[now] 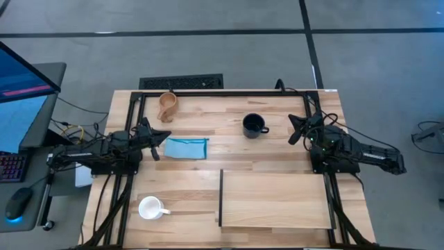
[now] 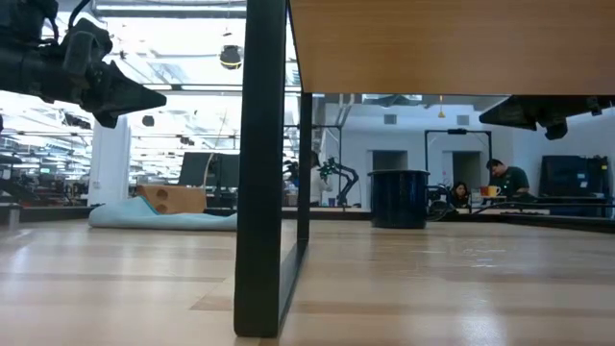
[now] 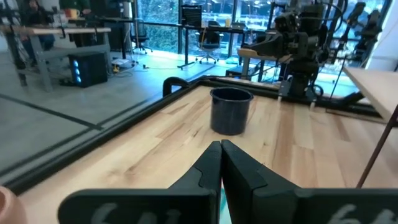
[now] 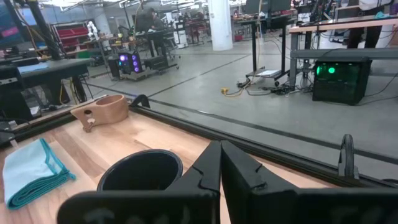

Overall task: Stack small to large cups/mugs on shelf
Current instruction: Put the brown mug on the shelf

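While both arms are held above the planked tabletop [image 1: 277, 156], no cup is gripped by either of them. The flat rectangular light-wood shelf [image 1: 277, 201] with its dark edge strip is taken as the landmark; nothing is seen lying on it in the high view. The glossy black mug [image 1: 254, 126] is placed beyond the shelf's far edge, upright, with its handle turned toward the right arm. The tan wooden cup [image 1: 167, 105] is found farther from the shelf, near the table's far rim on the left arm's side, and is seen standing upright in the right wrist view [image 4: 101, 110]. The white mug [image 1: 150, 207] is set upright on the tabletop beside the shelf's dark edge strip, well apart from it. A folded blue cloth [image 1: 186, 147] is laid between the shelf and the wooden cup.

The left gripper [image 1: 155, 142] is held beyond the shelf on the cloth's side, just beside the cloth, its fingers [image 3: 214, 163] pressed together on nothing. The right gripper [image 1: 296, 130] is held past the shelf's far right corner, near the black mug, its fingers [image 4: 214, 163] likewise pressed together and empty.
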{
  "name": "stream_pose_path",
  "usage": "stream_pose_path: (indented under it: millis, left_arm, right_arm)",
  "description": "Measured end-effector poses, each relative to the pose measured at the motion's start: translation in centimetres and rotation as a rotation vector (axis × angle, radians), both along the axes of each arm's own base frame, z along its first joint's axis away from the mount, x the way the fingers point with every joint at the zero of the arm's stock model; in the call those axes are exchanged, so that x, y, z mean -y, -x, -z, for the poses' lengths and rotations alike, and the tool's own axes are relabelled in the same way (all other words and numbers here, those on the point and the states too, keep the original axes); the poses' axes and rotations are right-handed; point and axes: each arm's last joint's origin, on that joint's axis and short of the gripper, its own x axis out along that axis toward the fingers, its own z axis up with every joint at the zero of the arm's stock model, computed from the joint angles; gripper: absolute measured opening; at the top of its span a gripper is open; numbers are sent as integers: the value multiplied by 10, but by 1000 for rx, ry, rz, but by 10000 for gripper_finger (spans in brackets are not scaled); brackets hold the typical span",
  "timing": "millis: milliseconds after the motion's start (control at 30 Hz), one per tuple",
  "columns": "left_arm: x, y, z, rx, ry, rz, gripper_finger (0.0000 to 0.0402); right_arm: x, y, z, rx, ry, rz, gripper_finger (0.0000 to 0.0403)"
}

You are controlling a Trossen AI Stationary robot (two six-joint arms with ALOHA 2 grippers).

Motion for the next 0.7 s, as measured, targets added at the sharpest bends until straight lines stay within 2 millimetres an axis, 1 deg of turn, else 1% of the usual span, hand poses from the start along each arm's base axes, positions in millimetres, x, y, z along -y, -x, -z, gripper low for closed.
stream_pose_path:
  millis: [200,600,700]
  left_arm:
    - [-1,0,0,-28,-62,-33,0]
    - [-2,1,0,-22,-62,-61,0]
    - [-3,1,-1,-8,-61,-105,4]
  right_arm:
    - [0,0,0,0,0,0,33]
    - [0,0,0,0,0,0,33]
    - [0,0,0,0,0,0,33]
